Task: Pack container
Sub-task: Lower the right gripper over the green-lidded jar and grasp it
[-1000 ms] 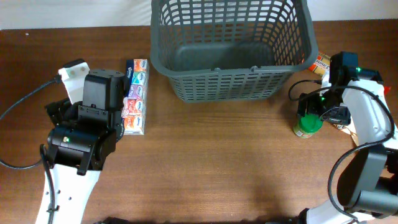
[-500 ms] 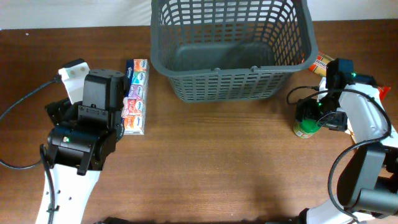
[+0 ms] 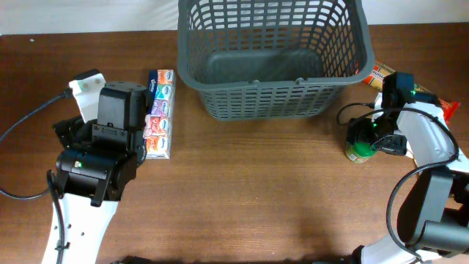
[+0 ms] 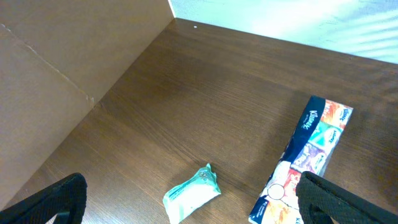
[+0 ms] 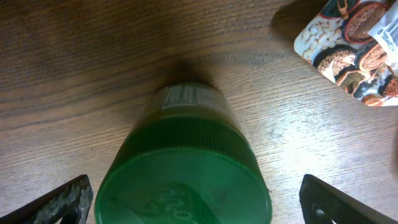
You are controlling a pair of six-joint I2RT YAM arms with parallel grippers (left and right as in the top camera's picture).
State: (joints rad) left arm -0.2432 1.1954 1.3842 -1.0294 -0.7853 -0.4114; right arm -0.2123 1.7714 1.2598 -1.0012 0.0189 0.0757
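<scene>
Black-fingered right tool (image 5: 199, 205) gapes wide around one green-lidded jar (image 5: 186, 155), with one bean-printed pouch (image 5: 354, 50) nearby. Left tool (image 4: 196, 208), equally wide, hangs above one green wipes packet (image 4: 191, 194) beside one Kleenex multipack (image 4: 311, 155). One grey basket (image 3: 264, 99) sits far-centre on the desk (image 3: 256, 191).

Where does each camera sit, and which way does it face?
Overhead: above the table, looking down on basket, left arm and right arm.
Left wrist: on left arm, facing down past open left claw at tissues and packet.
Right wrist: on right arm, facing down at jar, flanked by open right claw.
Shared: overhead also shows tissues and jar.
</scene>
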